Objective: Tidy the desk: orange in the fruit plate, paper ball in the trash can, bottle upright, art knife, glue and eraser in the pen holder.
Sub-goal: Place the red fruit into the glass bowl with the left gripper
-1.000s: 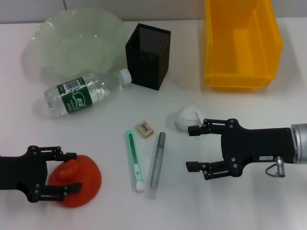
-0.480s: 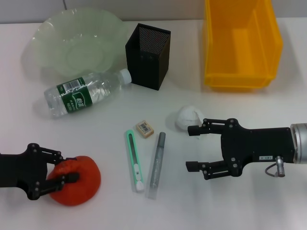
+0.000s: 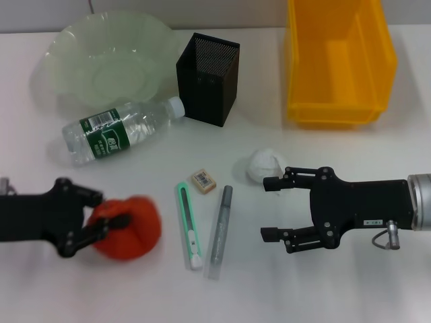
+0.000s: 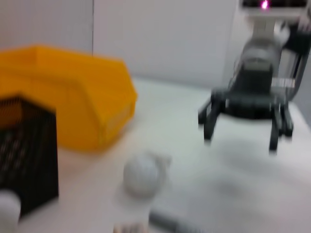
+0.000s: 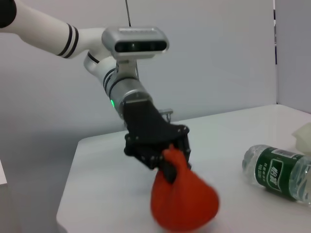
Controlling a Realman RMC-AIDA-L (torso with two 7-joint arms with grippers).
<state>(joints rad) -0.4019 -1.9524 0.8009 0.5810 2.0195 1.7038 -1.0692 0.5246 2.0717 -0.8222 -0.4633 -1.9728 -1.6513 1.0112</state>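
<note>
My left gripper (image 3: 101,220) is shut on the orange (image 3: 129,228) and holds it above the table at the front left; the right wrist view shows the same hold (image 5: 183,199). My right gripper (image 3: 269,208) is open and empty beside the white paper ball (image 3: 262,164). The water bottle (image 3: 121,130) lies on its side. The green art knife (image 3: 188,225), the grey glue stick (image 3: 220,231) and the eraser (image 3: 203,180) lie in the middle. The black mesh pen holder (image 3: 208,79) stands behind them, the pale green fruit plate (image 3: 104,57) at the back left, the yellow bin (image 3: 338,60) at the back right.
The left wrist view shows the paper ball (image 4: 142,174), the yellow bin (image 4: 68,102), the pen holder (image 4: 26,150) and my right gripper (image 4: 241,136) farther off.
My left gripper closed on the orange, lifted it off the table and carried it to the right and a little back. The right arm has not moved.
</note>
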